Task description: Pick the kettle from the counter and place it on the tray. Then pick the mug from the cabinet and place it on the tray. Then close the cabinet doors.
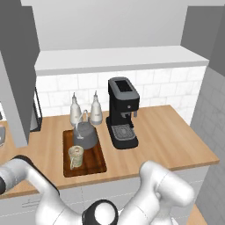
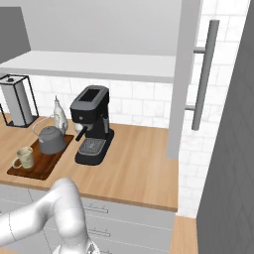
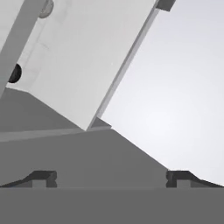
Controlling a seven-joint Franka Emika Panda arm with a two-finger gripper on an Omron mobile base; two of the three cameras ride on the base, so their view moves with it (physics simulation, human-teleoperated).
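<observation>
The dark grey kettle [image 1: 85, 134] [image 2: 51, 139] stands on the dark brown tray [image 1: 88, 169] [image 2: 38, 169], and the cream mug [image 1: 75, 156] [image 2: 25, 158] sits on the tray in front of it. Both cabinet doors stand open: the left door [image 1: 15, 79] edge-on, the right door [image 2: 181, 74] with its bar handle [image 2: 204, 74]. In the hand view my gripper [image 3: 110, 178] is open with nothing between its fingertips [image 3: 42, 177]. It faces a light grey door panel [image 3: 87, 57], tilted in this view, with a bar handle [image 3: 17, 48] at upper left.
A black coffee machine [image 1: 123, 112] [image 2: 92, 123] stands on the wooden counter [image 1: 167, 136] right of the tray. Two white bottles [image 1: 74, 110] stand behind the kettle. A paper towel holder [image 2: 15, 99] is at the far left. The cabinet's white shelf [image 1: 118, 59] runs above.
</observation>
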